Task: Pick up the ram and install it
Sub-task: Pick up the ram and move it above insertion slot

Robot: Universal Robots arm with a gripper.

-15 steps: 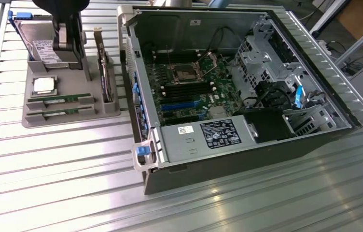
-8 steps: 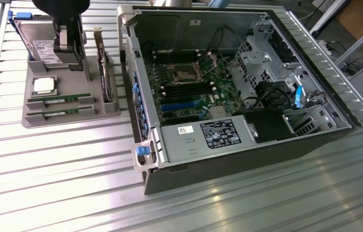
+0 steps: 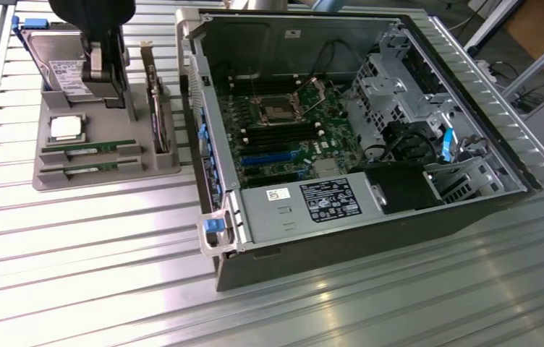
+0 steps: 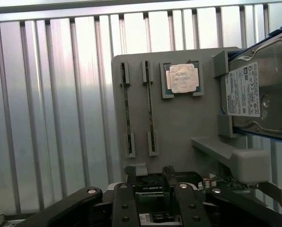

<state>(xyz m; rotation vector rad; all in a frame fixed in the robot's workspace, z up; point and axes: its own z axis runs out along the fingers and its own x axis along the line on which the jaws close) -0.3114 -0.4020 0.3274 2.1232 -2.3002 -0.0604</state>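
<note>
Two green ram sticks stand on edge in the slots of a grey parts tray [image 3: 108, 178]: one ram stick [image 3: 90, 148] lies behind the other ram stick [image 3: 89, 170]. In the wrist view the same pair shows as two thin strips, one [image 4: 126, 113] beside the other [image 4: 150, 113]. My gripper [image 3: 108, 87] hangs over the tray's far part, between the hard drive and the upright card, apart from both sticks. Its dark fingers [image 4: 130, 174] stand open around an empty gap, gripper [image 4: 149, 174].
The tray also holds a square silver processor [image 3: 66, 129], a hard drive [image 3: 60, 72] and an upright card with a metal bracket [image 3: 161, 108]. An open computer case [image 3: 465, 202] lies at the exterior view's right, its motherboard memory slots [image 3: 282, 136] exposed. The table is ribbed metal.
</note>
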